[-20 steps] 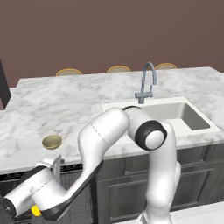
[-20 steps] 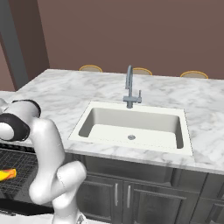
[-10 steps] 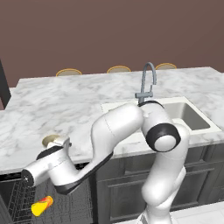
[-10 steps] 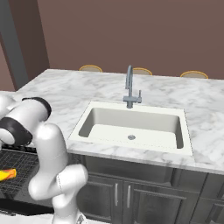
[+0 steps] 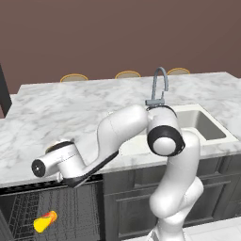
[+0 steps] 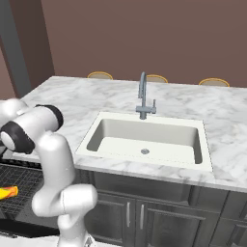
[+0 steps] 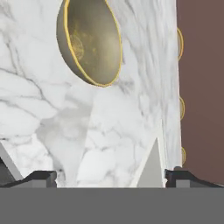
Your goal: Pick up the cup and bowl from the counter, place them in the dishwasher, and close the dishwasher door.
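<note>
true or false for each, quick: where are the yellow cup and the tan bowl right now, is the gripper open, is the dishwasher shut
1. The small yellow cup with red-orange blotches lies on its side on the grey wire rack of the dark dishwasher. True.
2. The shallow tan-olive bowl with a pale rim is already in the dishwasher. False: it sits on the white marble counter.
3. The two-finger gripper is open and holds nothing. True.
4. The dishwasher is closed. False: it is open, its racks and the cup showing.
5. The cup stands in the cream sink. False: the sink holds no cup.
</note>
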Controlling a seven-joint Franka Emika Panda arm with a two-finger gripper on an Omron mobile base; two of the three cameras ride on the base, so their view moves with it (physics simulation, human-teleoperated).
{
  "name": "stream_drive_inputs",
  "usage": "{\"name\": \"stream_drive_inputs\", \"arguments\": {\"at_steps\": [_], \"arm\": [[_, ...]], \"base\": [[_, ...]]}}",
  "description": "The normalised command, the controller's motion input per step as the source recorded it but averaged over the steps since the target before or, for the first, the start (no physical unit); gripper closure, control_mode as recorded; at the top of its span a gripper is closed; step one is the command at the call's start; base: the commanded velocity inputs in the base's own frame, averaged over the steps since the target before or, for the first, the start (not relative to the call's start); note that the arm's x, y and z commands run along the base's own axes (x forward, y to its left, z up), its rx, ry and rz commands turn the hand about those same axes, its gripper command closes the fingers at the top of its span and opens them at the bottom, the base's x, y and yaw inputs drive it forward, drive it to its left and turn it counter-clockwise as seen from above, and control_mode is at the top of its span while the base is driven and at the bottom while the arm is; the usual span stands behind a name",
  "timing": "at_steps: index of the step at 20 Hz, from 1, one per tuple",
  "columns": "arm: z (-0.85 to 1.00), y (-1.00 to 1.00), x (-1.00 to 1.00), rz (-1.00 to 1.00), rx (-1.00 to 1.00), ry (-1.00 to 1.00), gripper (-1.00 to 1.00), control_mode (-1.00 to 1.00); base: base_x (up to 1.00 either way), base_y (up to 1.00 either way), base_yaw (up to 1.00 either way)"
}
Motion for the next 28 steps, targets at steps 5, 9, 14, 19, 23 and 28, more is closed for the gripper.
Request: {"name": "stream_drive_inputs", "arguments": {"at_steps": [5, 9, 14, 19, 23, 28], "arm": [[-0.28, 0.59, 0.29, 0.00, 0.00, 0.03, -1.00, -1.00], [-0.17, 0.43, 0.40, 0.00, 0.00, 0.03, -1.00, -1.00], [-0.31, 0.40, 0.34, 0.00, 0.00, 0.03, -1.00, -1.00], [-0.38, 0.35, 0.31, 0.00, 0.00, 0.03, 1.00, -1.00], [-0.35, 0.23, 0.40, 0.00, 0.00, 0.04, 1.00, -1.00], [-0.33, 0.13, 0.23, 0.00, 0.00, 0.01, 1.00, -1.00]], "base": [[0.00, 0.00, 0.00], [0.00, 0.00, 0.00], [0.00, 0.00, 0.00], [0.00, 0.00, 0.00], [0.00, 0.00, 0.00], [0.00, 0.00, 0.00]]}}
